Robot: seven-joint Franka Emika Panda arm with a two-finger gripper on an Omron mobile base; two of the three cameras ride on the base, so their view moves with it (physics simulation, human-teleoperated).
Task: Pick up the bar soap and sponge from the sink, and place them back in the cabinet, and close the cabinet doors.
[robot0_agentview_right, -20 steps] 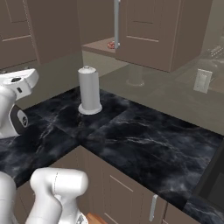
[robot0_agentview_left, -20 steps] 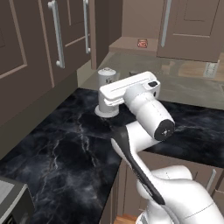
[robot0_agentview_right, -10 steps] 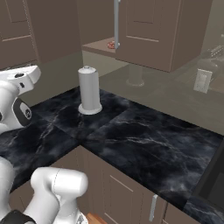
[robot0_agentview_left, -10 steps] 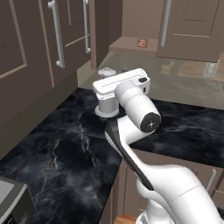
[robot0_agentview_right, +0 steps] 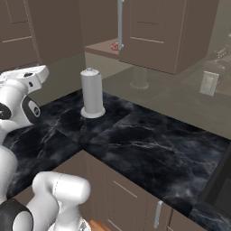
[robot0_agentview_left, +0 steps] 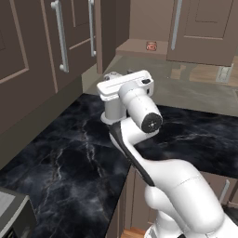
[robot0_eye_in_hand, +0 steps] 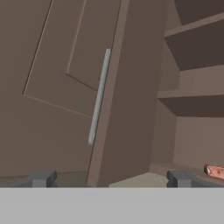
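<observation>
Hand view faces an open brown cabinet: one door swung out on the left with a long silver handle, bare shelves on the right. On the bottom shelf, at the far right edge, lies the soap, an orange-pink slab, only partly in frame. From the left base view it shows as a small reddish block on that same shelf, in the open, left of a second door. The gripper is spread wide and holds nothing; its two dark tips sit well apart at the bottom of the hand view.

A grey canister stands on the black marble counter. I cannot see the sponge or the basins.

The soap looks light, hard and likely slick. The doors look stiff and light on their hinges, best pushed flat on the panel or near the handle.
</observation>
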